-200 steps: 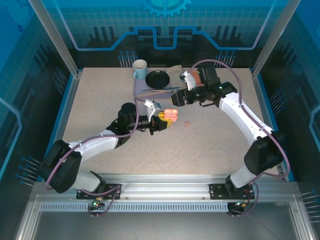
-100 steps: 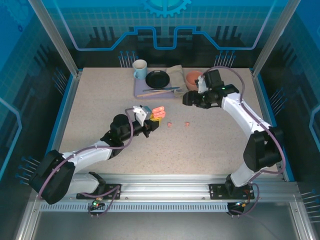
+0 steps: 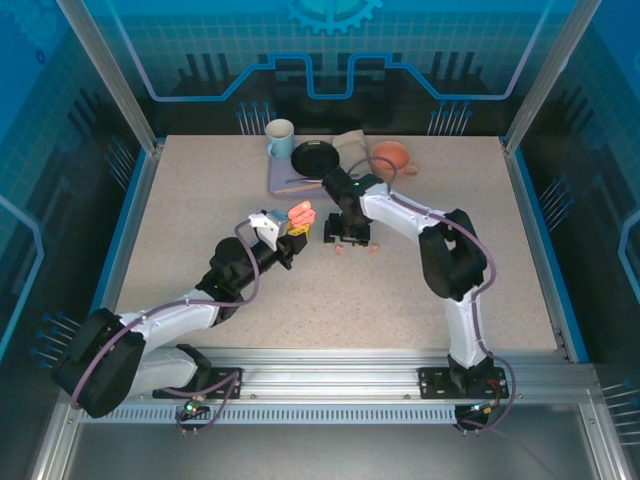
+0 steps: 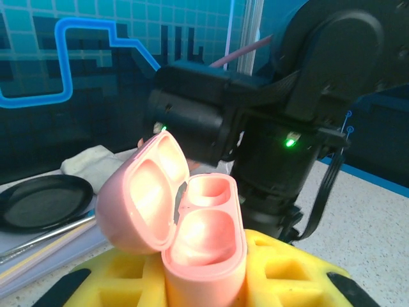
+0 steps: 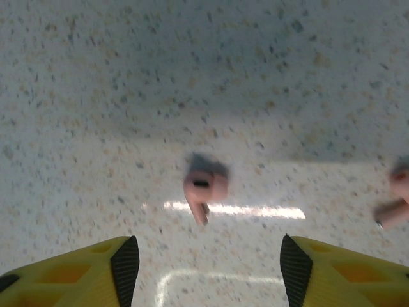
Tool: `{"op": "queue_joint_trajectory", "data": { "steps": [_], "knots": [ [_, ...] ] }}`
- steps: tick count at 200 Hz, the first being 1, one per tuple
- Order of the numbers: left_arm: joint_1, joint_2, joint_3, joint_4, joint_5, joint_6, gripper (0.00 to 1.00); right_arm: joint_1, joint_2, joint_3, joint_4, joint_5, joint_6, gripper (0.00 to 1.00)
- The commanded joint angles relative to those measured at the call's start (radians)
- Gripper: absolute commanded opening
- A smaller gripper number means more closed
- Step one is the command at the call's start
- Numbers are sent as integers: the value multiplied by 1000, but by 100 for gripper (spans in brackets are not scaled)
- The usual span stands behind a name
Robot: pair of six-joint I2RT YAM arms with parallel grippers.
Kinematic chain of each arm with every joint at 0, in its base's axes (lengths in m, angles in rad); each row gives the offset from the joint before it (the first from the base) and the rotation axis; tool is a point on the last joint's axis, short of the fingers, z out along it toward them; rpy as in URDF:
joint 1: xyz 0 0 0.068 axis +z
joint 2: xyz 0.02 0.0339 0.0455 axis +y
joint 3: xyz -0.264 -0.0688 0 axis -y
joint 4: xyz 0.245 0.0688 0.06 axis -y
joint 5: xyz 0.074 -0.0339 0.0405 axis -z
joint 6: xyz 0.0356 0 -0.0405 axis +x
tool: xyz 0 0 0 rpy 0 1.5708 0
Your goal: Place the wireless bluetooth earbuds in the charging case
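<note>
Near the middle of the desk [image 3: 200, 200], your right tool [image 3: 350, 240] points straight down. Its yellow fingers [image 5: 121, 268] stand well apart and grip nothing. A salmon-pink earbud [image 5: 204, 187] lies on the speckled surface below the gap between them, touching neither finger. A second earbud [image 5: 397, 204] lies just to its right, outside the right finger.

To the left, your left tool [image 3: 297, 233] is clamped on the pink charging case [image 4: 198, 256]. It holds the case upright with the lid [image 4: 144, 192] swung open, and both wells show bare pink. The case hangs near the earbuds but apart from them, on the left side of the right tool.

A second ago the right arm arched in from the right edge, with its wrist over the salmon bowl [image 3: 390, 155]. Now the bowl is uncovered and the tool has come nearer, above the earbuds. The left arm has drawn the case leftward from where it hung. Only the right-hand earbud showed on the desk then; now both do.
</note>
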Motion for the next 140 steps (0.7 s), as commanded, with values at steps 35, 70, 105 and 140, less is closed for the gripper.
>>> {"op": "queue_joint_trajectory", "data": {
  "steps": [35,70,105,140],
  "knots": [
    [20,-50,-15,72,3,-26,0,19,94,96,-94,73,92,59],
    [22,-59,-21,79,3,-29,0,21,128,105,-88,61,109,55],
    [22,-65,-24,80,6,-29,0,23,146,104,-79,57,119,53],
    [22,-68,-25,80,9,-29,0,21,156,103,-63,46,123,49]
  ]
}}
